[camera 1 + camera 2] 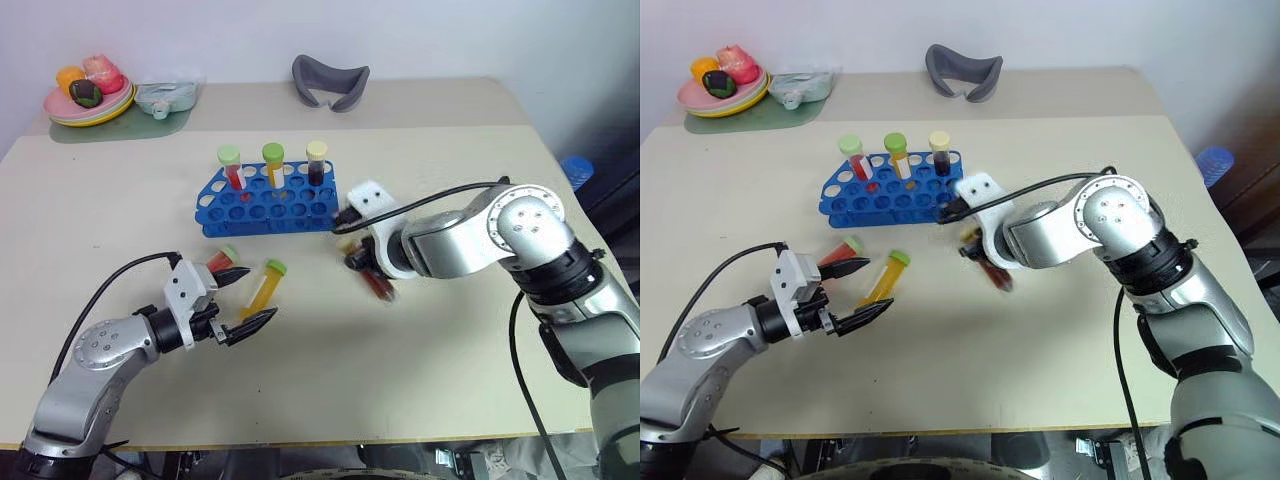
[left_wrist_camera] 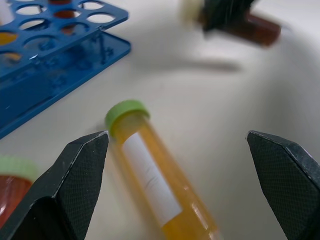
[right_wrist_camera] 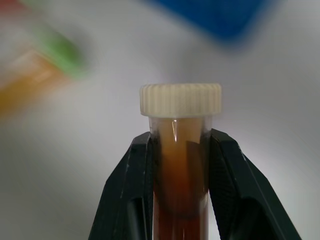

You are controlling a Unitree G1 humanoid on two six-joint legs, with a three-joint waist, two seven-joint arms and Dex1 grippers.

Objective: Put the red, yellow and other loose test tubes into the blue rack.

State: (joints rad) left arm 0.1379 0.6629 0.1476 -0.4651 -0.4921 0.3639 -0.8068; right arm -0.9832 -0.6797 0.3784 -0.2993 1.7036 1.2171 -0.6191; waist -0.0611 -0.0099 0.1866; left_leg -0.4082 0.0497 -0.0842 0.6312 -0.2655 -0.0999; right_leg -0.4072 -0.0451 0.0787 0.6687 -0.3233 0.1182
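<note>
Right claw clenches a brown tube just under its cap, ready to carry. Blue rack at its ten o'clock. Left claw gapes around the yellow tube.

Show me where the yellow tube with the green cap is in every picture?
Left eye view: the clear plastic yellow tube with the green cap lies on the table in front of the bright blue plastic rack.
Right eye view: same spot.
Left wrist view: centre, between the open jaws.
Right wrist view: a blur, upper left.
Shared landmark: the rack.
</note>
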